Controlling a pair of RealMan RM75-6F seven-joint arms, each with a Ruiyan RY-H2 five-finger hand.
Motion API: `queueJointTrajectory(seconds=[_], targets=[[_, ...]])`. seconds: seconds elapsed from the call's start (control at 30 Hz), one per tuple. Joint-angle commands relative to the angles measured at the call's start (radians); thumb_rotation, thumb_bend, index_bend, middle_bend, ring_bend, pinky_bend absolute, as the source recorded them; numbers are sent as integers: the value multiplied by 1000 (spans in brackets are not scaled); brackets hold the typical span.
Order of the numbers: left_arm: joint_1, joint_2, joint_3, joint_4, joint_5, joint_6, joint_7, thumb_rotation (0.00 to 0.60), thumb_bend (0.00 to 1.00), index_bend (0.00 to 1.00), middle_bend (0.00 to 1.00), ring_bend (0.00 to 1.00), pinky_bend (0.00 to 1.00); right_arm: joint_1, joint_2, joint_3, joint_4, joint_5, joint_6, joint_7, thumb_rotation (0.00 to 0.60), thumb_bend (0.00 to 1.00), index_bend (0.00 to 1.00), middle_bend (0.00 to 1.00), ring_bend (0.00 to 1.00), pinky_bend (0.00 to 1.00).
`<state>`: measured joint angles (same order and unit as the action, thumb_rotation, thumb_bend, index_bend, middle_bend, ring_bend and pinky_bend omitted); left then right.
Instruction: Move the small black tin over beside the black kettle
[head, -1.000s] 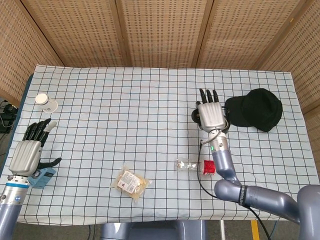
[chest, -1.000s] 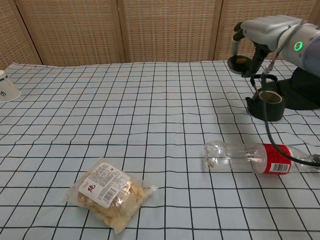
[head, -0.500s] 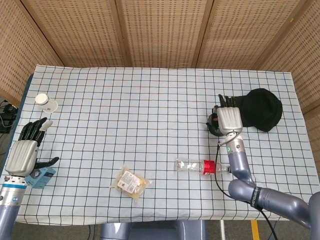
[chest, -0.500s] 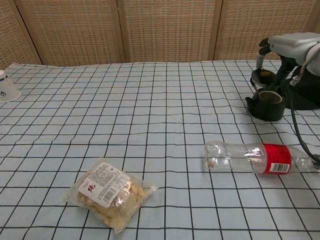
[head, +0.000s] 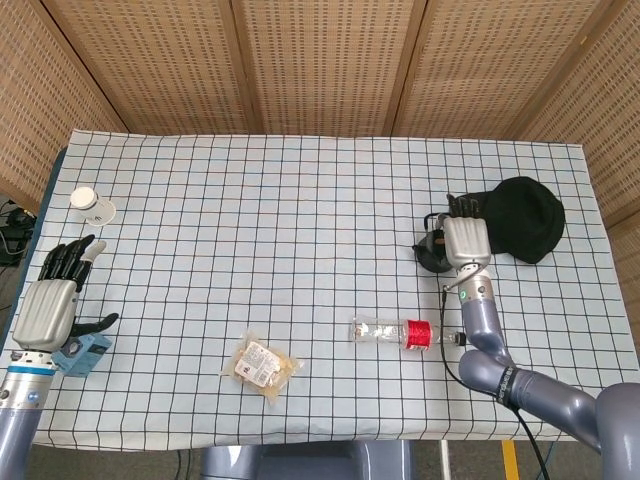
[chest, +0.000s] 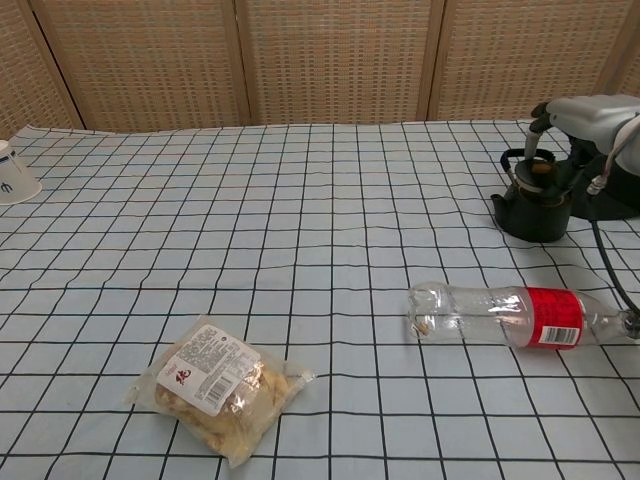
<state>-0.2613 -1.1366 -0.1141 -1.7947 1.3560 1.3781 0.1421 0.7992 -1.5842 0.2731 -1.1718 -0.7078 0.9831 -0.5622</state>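
I've swung the right hand (chest: 588, 112) w/ the small black tin (chest: 540, 163) down by the black kettle (chest: 530, 205) (grip holding); release next.

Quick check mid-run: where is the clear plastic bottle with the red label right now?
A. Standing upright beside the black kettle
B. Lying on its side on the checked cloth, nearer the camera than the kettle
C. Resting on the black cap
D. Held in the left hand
B: the clear plastic bottle with the red label lies flat on the checked cloth, in front of the black kettle, with neither hand on it.
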Motion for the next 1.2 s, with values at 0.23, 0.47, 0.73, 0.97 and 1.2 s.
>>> queueJointTrajectory(seconds=[0.23, 0.47, 0.73, 0.97, 1.2], targets=[[-1, -2, 0, 2, 0, -5, 3, 600, 130, 0, 0, 0, 0, -7, -12, -3, 41, -7, -21, 15, 600, 414, 462, 96, 0, 0], [-4, -4, 0, -4, -2, -11, 14, 600, 130, 0, 0, 0, 0, -8, -19, -6, 55, -13, -27, 9, 600, 385, 401, 53, 0, 0], [-5, 0, 3, -9, -1, -20, 16, 600, 130, 0, 0, 0, 0, -15, -11, -7, 47, -35, -19, 14, 600, 278, 260, 4, 0, 0], [-3, 7, 6, -14, 7, -20, 6, 600, 131, 0, 0, 0, 0, -29, 12, -6, 0, -44, 6, 7, 600, 268, 233, 0, 0, 0], [1, 11, 8, -13, 13, -17, -3, 600, 130, 0, 0, 0, 0, -65, 81, -9, -137, -91, 80, 8, 600, 268, 232, 0, 0, 0]])
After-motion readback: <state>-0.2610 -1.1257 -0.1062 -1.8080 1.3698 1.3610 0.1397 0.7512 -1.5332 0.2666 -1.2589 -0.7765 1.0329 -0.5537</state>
